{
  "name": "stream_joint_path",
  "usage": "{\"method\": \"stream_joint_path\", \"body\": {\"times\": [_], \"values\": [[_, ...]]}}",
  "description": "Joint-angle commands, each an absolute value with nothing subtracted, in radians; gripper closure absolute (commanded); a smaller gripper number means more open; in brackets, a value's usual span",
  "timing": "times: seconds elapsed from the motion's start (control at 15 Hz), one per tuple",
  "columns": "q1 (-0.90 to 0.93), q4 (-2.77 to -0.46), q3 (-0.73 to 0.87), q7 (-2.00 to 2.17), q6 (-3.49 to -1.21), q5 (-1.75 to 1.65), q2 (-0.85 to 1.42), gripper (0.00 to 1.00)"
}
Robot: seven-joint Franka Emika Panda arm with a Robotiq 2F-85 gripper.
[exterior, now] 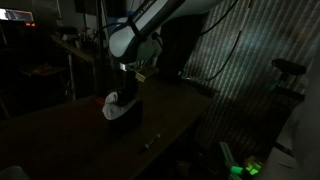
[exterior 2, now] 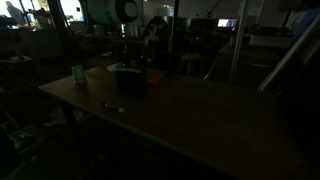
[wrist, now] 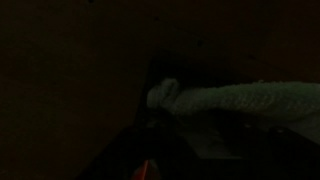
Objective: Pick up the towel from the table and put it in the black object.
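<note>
— Where does the container [exterior: 126,112] stand?
— On the worktop [exterior: 60,135], with the hand [exterior: 124,84] straight above it.
— And the towel [exterior: 113,102]?
— At the container's left side in an exterior view, up against its rim. How far inside it lies, I cannot tell. In the wrist view the towel [wrist: 250,100] runs from the middle out to the right.
— Anything else on the worktop?
— In an exterior view a cup [exterior 2: 78,74] stands left of the container [exterior 2: 128,82], apart from it, near the worktop's left edge. A small item [exterior 2: 113,106] lies in front of the container, nearer the camera.
</note>
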State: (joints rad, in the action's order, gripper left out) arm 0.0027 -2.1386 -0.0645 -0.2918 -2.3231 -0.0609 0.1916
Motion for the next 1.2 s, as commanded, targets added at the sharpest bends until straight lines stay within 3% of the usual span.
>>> {"method": "stream_joint_path", "body": {"times": [0.0,0.13,0.2,0.53,1.13], "values": [[0.018,-2.182,-0.055,-0.263,-2.270,-0.122,0.035,0.18],[0.026,-2.168,-0.064,-0.278,-2.239,-0.149,-0.017,0.03],[0.032,-2.156,-0.067,-0.283,-2.223,-0.165,-0.033,0.00],[0.079,-2.062,-0.099,-0.353,-2.159,-0.222,-0.056,0.00],[0.124,-1.839,-0.133,-0.497,-2.124,-0.262,0.136,0.00]]}}
